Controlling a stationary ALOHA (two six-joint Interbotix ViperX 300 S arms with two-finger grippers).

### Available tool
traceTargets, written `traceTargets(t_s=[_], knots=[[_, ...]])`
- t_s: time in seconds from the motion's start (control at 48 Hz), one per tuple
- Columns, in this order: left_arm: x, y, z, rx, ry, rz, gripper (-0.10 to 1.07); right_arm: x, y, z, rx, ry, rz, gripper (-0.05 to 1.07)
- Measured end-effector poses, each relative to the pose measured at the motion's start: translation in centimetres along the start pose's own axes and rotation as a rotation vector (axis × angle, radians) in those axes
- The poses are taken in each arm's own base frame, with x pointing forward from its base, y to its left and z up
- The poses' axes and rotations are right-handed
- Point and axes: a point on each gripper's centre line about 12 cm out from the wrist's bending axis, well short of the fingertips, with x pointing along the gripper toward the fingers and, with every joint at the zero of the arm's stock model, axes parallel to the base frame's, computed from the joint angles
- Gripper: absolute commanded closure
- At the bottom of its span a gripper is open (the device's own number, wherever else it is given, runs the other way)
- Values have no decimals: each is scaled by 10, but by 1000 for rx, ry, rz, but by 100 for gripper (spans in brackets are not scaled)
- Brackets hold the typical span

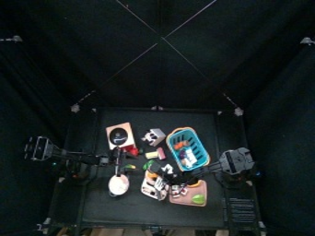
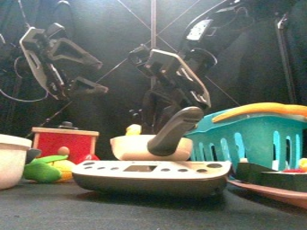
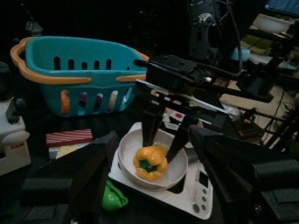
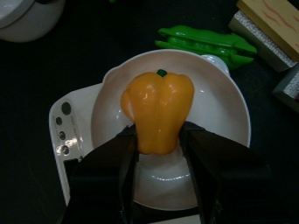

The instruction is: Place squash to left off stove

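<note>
Your right hand [image 4: 163, 147] hangs tilted over the squash [image 4: 160, 109], and its two jaws are spread, one on each side of the squash's lower end. They press on its skin. The squash is yellow-orange with a small green stem tip, and it lies in a white bowl [image 4: 229, 103] that rests on a white toy stove [image 4: 68, 144]. Seen from above, bowl and stove sit at about 6 o'clock from the table's [image 1: 92, 207] middle. A red box with a tan top and a black disc stands at about 10 o'clock from the middle. That puts it at roughly 11 o'clock from the squash and well apart from it. The teal basket [image 3: 82, 66] with the orange rim stands at about 2 o'clock from the middle. A green vegetable [image 4: 208, 44] lies on the table just beside the stove. Your left hand [image 3: 152, 162] rests apart on its own side, pointed toward the bowl. Its jaws are spread wide with nothing gripped between them.
</note>
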Motion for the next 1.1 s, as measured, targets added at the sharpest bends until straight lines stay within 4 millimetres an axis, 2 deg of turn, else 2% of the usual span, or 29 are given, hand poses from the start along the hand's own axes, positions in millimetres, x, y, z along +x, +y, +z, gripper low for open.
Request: traceTargets(t_s=[0.354,0.688,0.875,1.104], knots=[[0,0,0,0,0,-1,-2,-2,0,2,-13,-8,0,36],[-4,-3,8,4,-30,-12,-2,-25,7,23,-39,-88,44,36],[-13,-5,13,13,-55,-25,-2,-34,25,45,-84,-172,126,36],[-24,-5,12,13,-66,-28,-2,-14,53,55,-155,-222,246,35]])
